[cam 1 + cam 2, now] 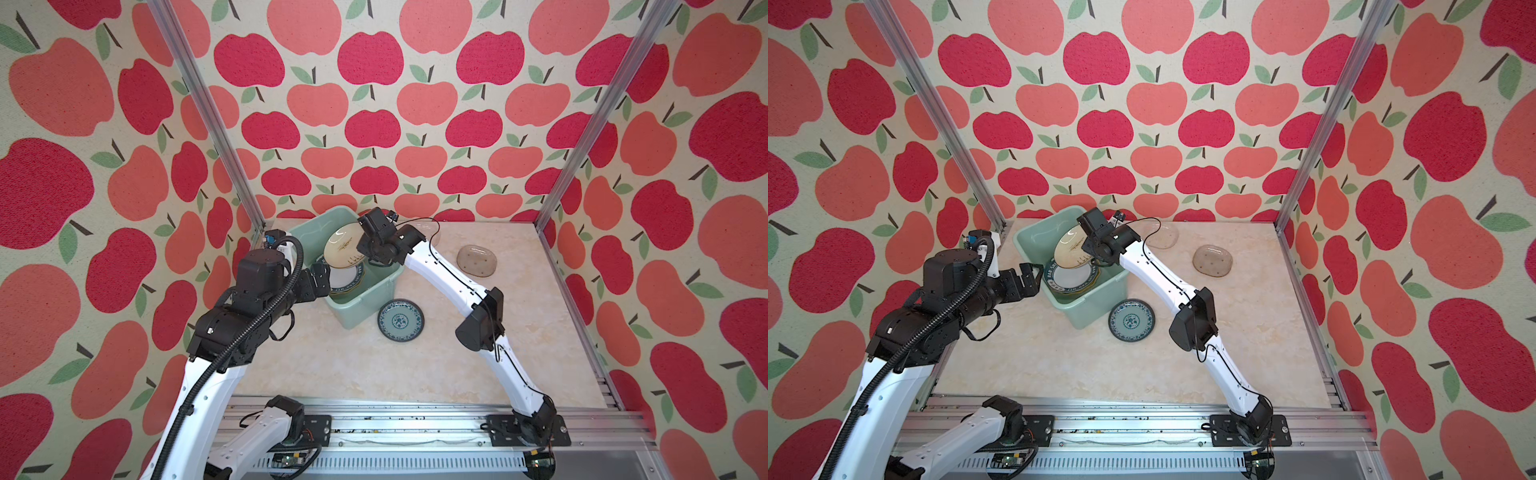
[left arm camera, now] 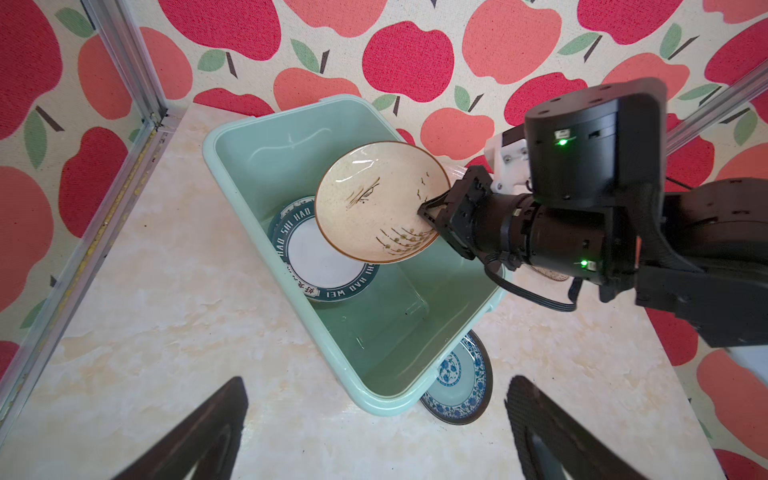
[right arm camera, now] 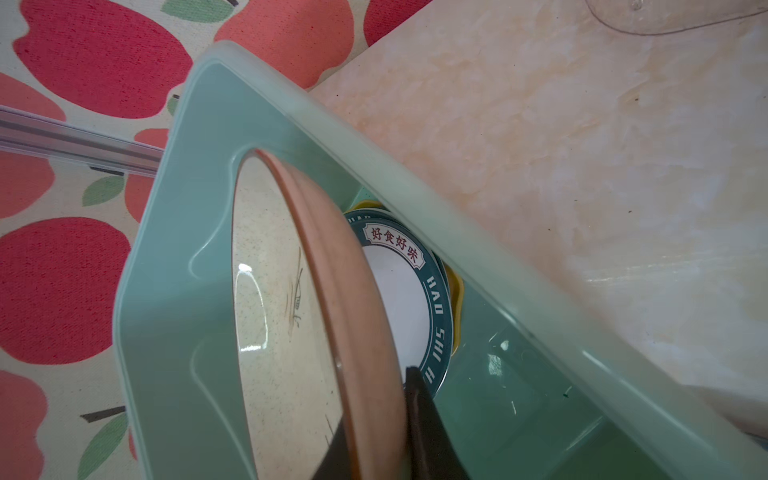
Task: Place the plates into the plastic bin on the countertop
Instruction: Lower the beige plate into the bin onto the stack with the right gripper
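Cream plate [image 2: 374, 199] tilted over bin [image 2: 212, 146], pinched by right gripper [image 2: 429, 212], left gripper [image 2: 376, 432] spread wide, empty.

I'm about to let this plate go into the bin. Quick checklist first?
1. Right gripper shut on the cream plate rim: ok.
2. Cream plate above the plastic bin opening: ok.
3. Cream plate level for release: not ok, steeply tilted.
4. Lettered plate below lying flat: cannot tell.
5. Left gripper open, outside the bin: ok.
6. All plates binned: not ok; teal plate and smoky glass dish lie on the countertop.
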You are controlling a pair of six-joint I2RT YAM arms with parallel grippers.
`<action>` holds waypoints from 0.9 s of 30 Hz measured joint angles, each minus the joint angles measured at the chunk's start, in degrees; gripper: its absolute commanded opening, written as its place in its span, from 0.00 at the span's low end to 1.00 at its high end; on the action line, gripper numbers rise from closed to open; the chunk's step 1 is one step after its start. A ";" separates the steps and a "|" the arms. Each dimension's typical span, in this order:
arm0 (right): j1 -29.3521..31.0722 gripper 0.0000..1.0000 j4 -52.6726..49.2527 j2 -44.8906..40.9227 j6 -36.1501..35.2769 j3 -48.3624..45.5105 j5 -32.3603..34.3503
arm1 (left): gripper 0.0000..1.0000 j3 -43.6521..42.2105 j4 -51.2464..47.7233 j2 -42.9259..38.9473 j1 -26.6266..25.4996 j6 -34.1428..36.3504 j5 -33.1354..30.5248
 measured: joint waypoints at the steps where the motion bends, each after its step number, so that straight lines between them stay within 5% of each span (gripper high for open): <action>1: 0.15 0.00 0.13 0.92 -0.02 0.00 0.00 | 0.99 -0.11 0.22 0.00 0.02 -0.04 0.39; 27: 2.49 0.12 8.39 10.45 -2.99 0.66 -4.04 | 0.99 -2.34 0.17 1.05 0.33 -0.74 3.39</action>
